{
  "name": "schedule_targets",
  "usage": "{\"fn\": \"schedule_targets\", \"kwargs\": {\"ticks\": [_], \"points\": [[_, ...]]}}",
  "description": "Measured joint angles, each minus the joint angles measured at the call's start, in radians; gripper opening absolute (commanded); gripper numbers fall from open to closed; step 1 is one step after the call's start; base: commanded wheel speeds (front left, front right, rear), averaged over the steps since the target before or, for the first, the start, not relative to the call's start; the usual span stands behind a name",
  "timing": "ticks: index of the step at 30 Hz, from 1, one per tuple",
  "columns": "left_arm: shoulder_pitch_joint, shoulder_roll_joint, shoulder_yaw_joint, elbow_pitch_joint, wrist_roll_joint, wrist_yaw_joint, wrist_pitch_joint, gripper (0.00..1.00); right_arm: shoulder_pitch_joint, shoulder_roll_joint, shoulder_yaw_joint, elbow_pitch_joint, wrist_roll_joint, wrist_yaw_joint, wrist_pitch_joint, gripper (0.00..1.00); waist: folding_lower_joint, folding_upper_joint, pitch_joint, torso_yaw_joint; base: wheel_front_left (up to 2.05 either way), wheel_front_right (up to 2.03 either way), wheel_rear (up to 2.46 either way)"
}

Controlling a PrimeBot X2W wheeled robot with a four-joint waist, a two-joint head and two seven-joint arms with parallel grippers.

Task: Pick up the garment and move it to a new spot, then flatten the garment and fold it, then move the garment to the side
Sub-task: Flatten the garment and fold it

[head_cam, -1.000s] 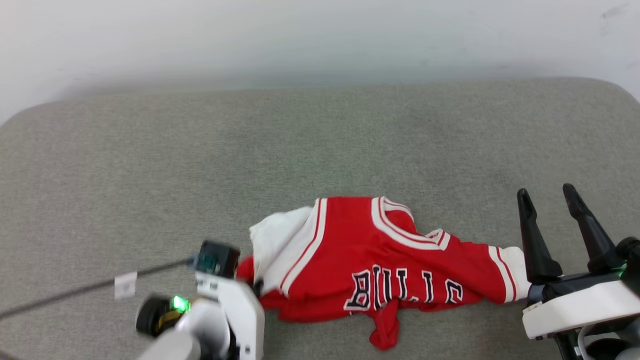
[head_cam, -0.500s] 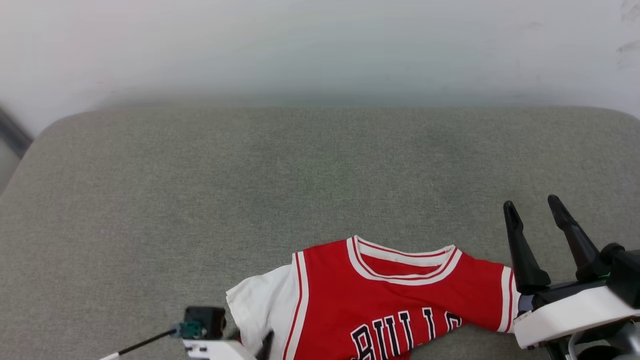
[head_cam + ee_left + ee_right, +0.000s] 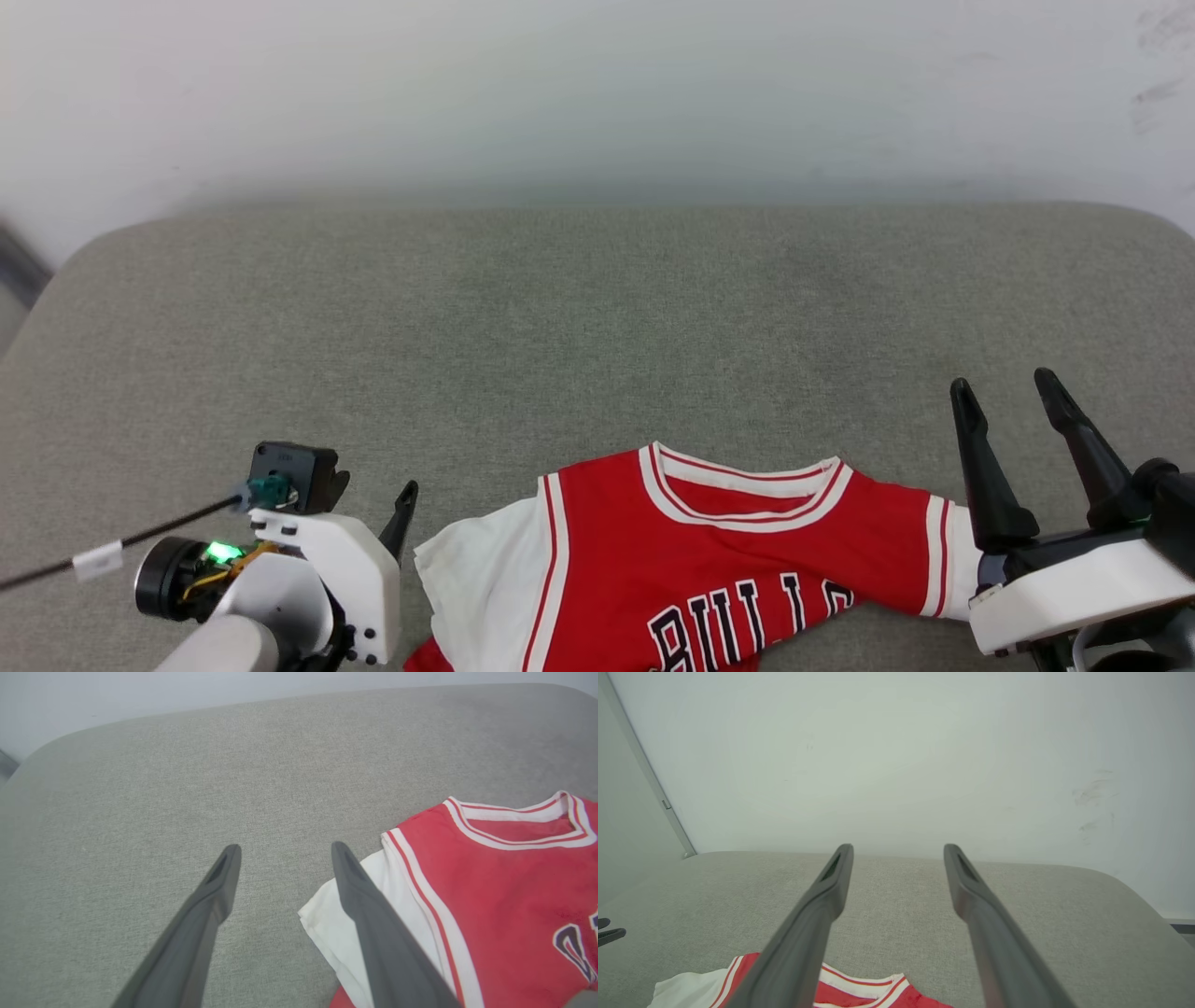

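Note:
The garment (image 3: 747, 551), red with white sleeves, lies front up on the grey padded surface (image 3: 560, 327), collar toward the far edge; its lower part runs off the head view's bottom. My left gripper (image 3: 286, 851) is open and empty, just left of the white sleeve (image 3: 327, 919); the right finger overlaps that sleeve's edge in the left wrist view. One of its fingers (image 3: 406, 509) shows in the head view. My right gripper (image 3: 1008, 397) is open and empty beside the other sleeve (image 3: 952, 560). The right wrist view has the collar (image 3: 859, 987) below the open fingers (image 3: 831, 891).
A white wall (image 3: 597, 84) rises behind the surface's far edge. The surface has rounded corners at far left (image 3: 84, 252) and far right (image 3: 1158, 224). Bare grey fabric stretches between the garment and the far edge. A cable (image 3: 140, 537) trails from the left wrist.
The head camera has shifted. The garment went from partly spread to lying straighter with its collar wider open. My left gripper has moved away to the left of the sleeve.

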State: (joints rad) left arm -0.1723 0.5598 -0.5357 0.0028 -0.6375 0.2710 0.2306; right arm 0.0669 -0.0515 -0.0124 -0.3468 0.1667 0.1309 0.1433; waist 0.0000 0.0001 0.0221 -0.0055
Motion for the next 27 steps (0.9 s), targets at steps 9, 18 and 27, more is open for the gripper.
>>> {"fn": "schedule_targets", "kwargs": {"ticks": [9,18,27], "points": [[-0.122,0.122,-0.064,0.041,-0.079,-0.166,0.307,1.00,-0.029,0.000,-0.009,0.001,0.010,0.000,-0.021,1.00,0.0000,0.0000,0.097,-0.036,0.00,0.00,0.00],[-0.155,0.110,-0.124,0.123,-0.110,-0.220,0.430,1.00,-0.054,0.000,-0.013,0.041,0.028,0.000,-0.063,1.00,0.0000,0.0000,0.175,-0.103,0.00,0.00,0.00],[-0.183,0.067,-0.142,0.188,-0.138,-0.243,0.450,0.00,-0.062,0.000,-0.023,0.063,0.028,0.000,-0.063,1.00,0.0000,0.0000,0.174,-0.124,0.00,0.00,0.00]]}}
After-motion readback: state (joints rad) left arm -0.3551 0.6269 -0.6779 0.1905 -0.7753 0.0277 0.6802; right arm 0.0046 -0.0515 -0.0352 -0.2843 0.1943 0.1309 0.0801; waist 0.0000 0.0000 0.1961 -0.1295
